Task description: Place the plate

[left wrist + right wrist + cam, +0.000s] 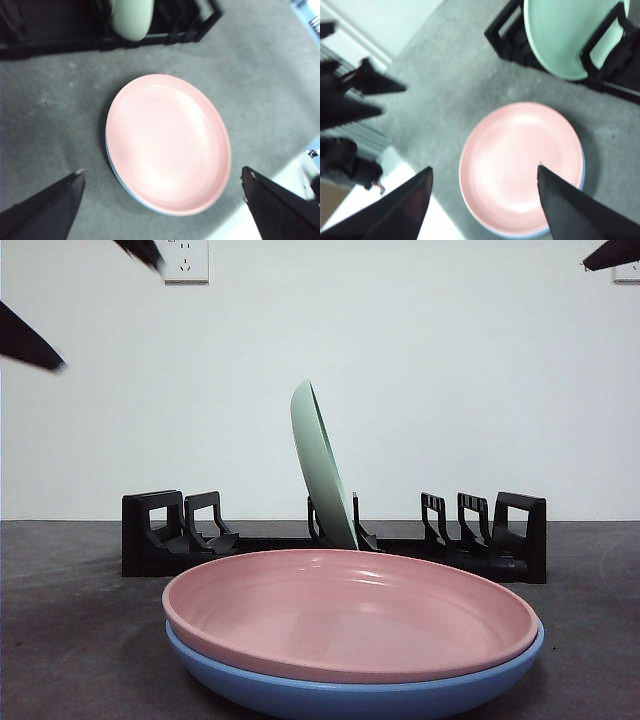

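I am reading no brand, label or writing anywhere; the only marked things are two white wall sockets (185,260) high on the back wall, and their faces are carrying no legible text. Both wrist views are coming through blurred, so fine detail is getting lost.

The pink plate (350,612) is sitting nested inside a blue plate (350,690) on the grey table (60,620), in front of the black dish rack (335,540). The blue one is mostly hidden, showing only as a thin rim under the pink one, and the front view is cutting off its lower edge.

The rack is holding one green plate (322,465), which is standing on edge in a middle slot and tilting slightly.

The left gripper (162,185) is hovering off to the left of the stacked plates with its jaws spread wide, holding nothing. The right gripper (485,180) is hanging off to the right of the same stack, jaws likewise parted and empty.
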